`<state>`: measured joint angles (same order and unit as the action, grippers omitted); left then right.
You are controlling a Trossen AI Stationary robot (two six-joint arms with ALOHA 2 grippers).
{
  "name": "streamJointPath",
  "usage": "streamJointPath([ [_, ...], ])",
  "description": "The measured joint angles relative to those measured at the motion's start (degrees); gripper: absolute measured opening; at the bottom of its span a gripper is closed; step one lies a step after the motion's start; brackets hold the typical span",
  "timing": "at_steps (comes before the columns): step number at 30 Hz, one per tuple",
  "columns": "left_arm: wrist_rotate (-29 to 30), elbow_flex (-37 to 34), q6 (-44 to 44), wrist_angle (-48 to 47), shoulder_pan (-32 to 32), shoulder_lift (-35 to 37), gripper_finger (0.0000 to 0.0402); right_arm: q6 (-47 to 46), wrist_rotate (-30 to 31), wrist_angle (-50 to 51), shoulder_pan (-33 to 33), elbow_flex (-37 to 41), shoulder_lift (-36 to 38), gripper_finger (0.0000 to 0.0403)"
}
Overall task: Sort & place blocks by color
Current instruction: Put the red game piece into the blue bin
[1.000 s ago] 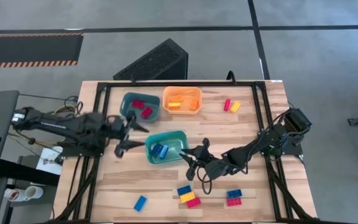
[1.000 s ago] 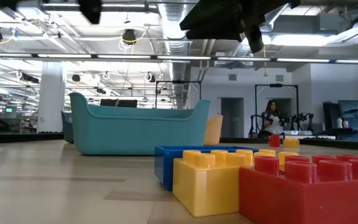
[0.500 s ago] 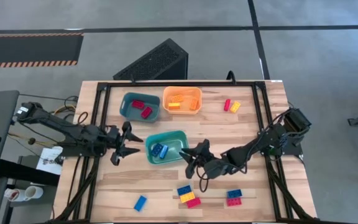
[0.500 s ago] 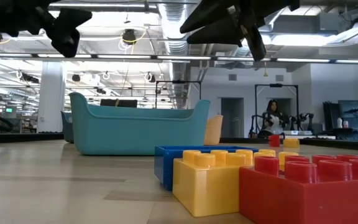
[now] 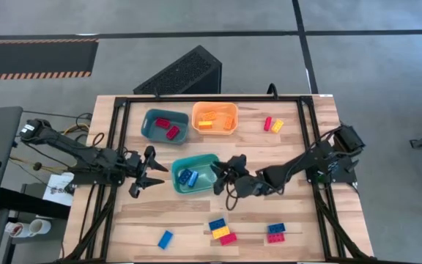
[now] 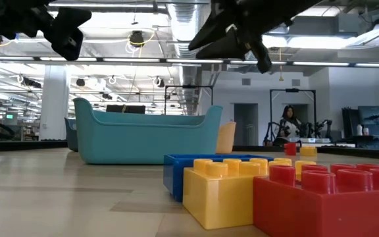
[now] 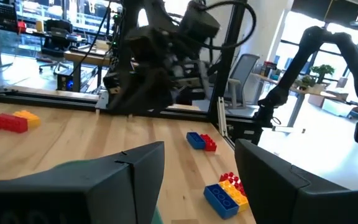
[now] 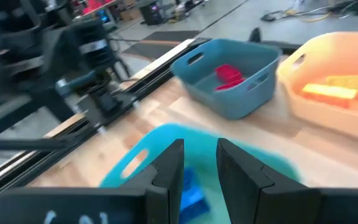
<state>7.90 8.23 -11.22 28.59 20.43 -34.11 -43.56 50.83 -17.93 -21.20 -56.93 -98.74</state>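
A: How do the jaws stand?

B: The left gripper (image 5: pixel 154 176) has its fingers spread, empty, just left of the teal tray (image 5: pixel 212 161). The right gripper (image 5: pixel 219 171) shows a narrow gap between its fingers (image 8: pixel 166 168) with nothing visible in it, over that tray's right edge.

A: And the blocks?

B: Two blue blocks (image 5: pixel 187 177) lie in the teal tray, between the two grippers. Red blocks (image 5: pixel 168 127) sit in the blue-grey tray (image 5: pixel 149 126), yellow blocks (image 5: pixel 209 122) in the orange tray (image 5: pixel 232 111). Loose blocks (image 5: pixel 222 230) lie on the near part of the table (image 5: pixel 291 125); a red and yellow pair (image 5: pixel 272 125) lies far right.

A: The arms?

B: Both reach toward the middle from opposite sides. No readable writing.
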Motion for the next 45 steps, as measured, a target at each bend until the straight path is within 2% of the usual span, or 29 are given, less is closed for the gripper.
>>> streamJointPath([
  [9,0.0,0.0,0.0,-1.3,0.0,0.0,0.0184,0.4,-2.9,-0.3,3.7,0.0,0.0,0.0118],
  [20,0.7,0.0,0.7,-2.7,0.0,0.0,0.0184,0.7,-4.2,0.2,-0.1,0.0,0.0,0.0118],
  [28,0.8,0.0,0.4,-2.7,0.0,0.0,0.0184,-4.5,-4.0,1.9,-6.2,0.0,0.0,0.0118],
  [34,2.9,0.0,0.4,-2.1,0.0,0.0,0.0184,-10.0,1.7,2.3,-11.9,0.0,0.0,0.0118],
  [45,6.4,0.0,3.6,4.5,0.0,0.0,0.0184,-20.3,3.2,2.8,-18.2,0.0,0.0,0.0118],
])
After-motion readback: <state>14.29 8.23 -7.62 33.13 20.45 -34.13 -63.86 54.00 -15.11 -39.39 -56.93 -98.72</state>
